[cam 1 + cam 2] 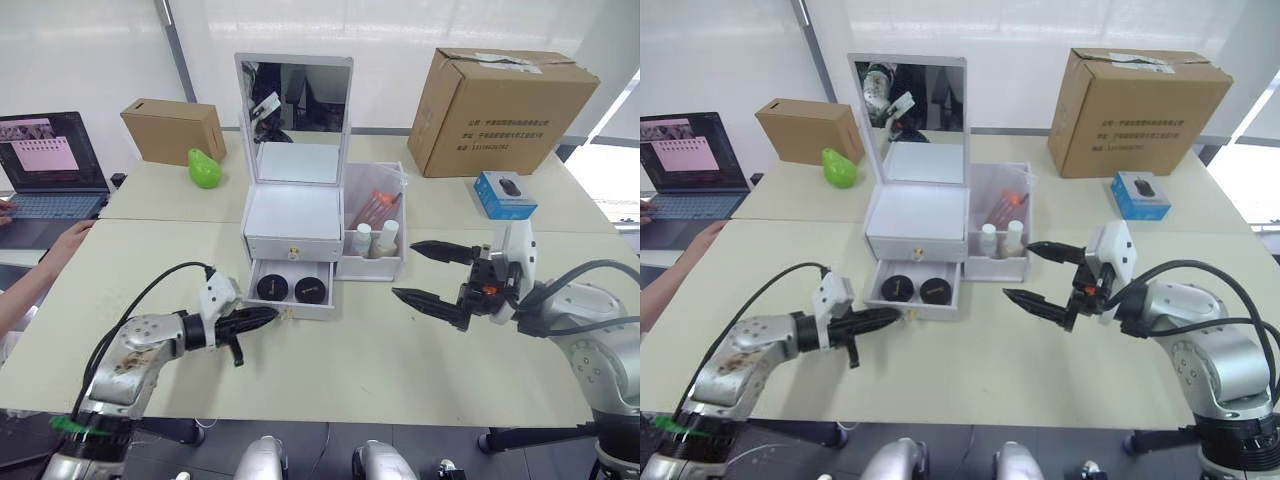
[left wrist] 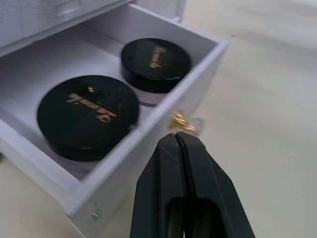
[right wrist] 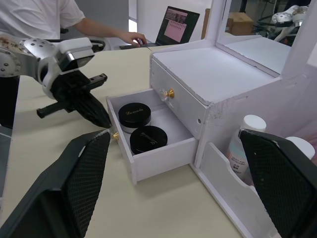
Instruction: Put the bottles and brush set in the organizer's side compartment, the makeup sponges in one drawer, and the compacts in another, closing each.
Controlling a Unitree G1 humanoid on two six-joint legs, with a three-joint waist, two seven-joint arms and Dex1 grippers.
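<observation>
The white organizer (image 1: 293,215) stands mid-table with its mirror lid up. Its upper drawer (image 1: 293,245) is closed. The lower drawer (image 1: 300,311) is pulled out and holds two black compacts (image 1: 272,288) (image 1: 310,290). My left gripper (image 1: 268,317) is shut, its tip right at that drawer's gold knob (image 2: 181,121). The side compartment (image 1: 372,268) holds two white-capped bottles (image 1: 362,238) (image 1: 388,236) and the brush set (image 1: 378,205). To the organizer's right my right gripper (image 1: 404,269) hovers open with nothing in it. The makeup sponges are out of view.
A large cardboard box (image 1: 500,95) and a small blue box (image 1: 503,193) sit at the back right. A smaller cardboard box (image 1: 172,130) and a green pear-shaped object (image 1: 204,168) sit back left. A laptop (image 1: 45,160) and a person's arm (image 1: 50,262) are at the far left.
</observation>
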